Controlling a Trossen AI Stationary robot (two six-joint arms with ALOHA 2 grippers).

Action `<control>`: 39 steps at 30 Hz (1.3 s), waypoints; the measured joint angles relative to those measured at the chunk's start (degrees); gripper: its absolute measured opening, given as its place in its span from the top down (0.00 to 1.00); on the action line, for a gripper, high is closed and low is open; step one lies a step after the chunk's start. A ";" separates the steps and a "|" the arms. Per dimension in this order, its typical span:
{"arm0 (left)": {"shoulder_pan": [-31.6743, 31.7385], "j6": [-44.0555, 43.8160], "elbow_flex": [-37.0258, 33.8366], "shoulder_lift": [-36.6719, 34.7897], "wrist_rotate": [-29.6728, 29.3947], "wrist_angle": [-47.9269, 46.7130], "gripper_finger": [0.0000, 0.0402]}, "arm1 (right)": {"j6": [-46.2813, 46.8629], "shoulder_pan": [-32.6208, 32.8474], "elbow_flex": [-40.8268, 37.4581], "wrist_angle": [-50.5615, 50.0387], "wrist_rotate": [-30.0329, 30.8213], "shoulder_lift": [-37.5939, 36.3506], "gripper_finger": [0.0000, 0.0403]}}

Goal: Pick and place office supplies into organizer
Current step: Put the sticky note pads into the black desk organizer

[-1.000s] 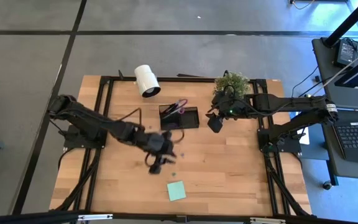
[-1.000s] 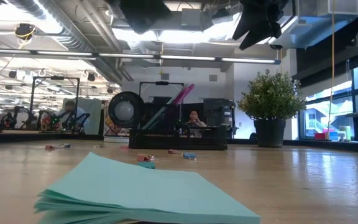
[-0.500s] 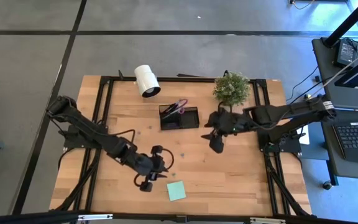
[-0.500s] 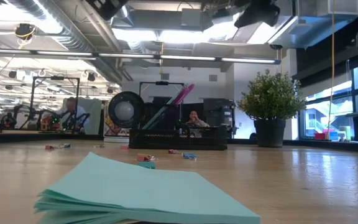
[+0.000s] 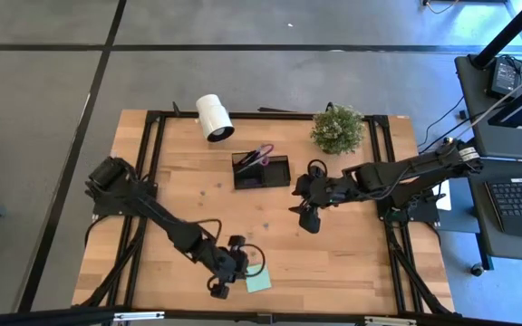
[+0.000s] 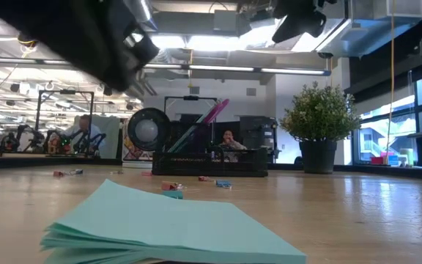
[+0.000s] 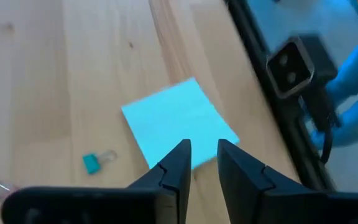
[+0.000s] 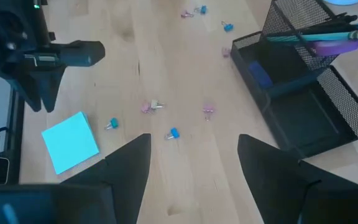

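Observation:
The mint-green sticky pad (image 5: 258, 279) lies flat near the table's near edge and fills the foreground of the low view (image 6: 174, 227). My left gripper (image 5: 227, 273) hovers just left of the pad (image 7: 179, 127); its fingertips (image 7: 204, 152) are open by a narrow gap and touch nothing. The black organizer (image 5: 261, 170) stands mid-table, with pens and purple scissors (image 8: 331, 38) leaning in its taller section. My right gripper (image 5: 307, 220) hangs open (image 8: 194, 146) over bare wood to the organizer's near right.
Small binder clips lie scattered between organizer and pad: blue (image 8: 173, 133), pink (image 8: 208, 111), teal (image 7: 95, 163). A white roll (image 5: 214, 118) and a potted plant (image 5: 337, 129) stand near the far edge. The table's near edge and black frame rail (image 7: 272, 124) run close beside the pad.
My left gripper has swept from mid-table toward the near edge, ending beside the sticky pad and entering the low view from above. My right gripper has moved from beside the organizer toward the near edge. The pad, clips and organizer have stayed put.

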 joint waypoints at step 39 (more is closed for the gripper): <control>-0.50 -4.35 0.32 12.51 -1.37 8.36 0.88 | -0.92 2.59 0.00 5.66 0.20 6.03 0.39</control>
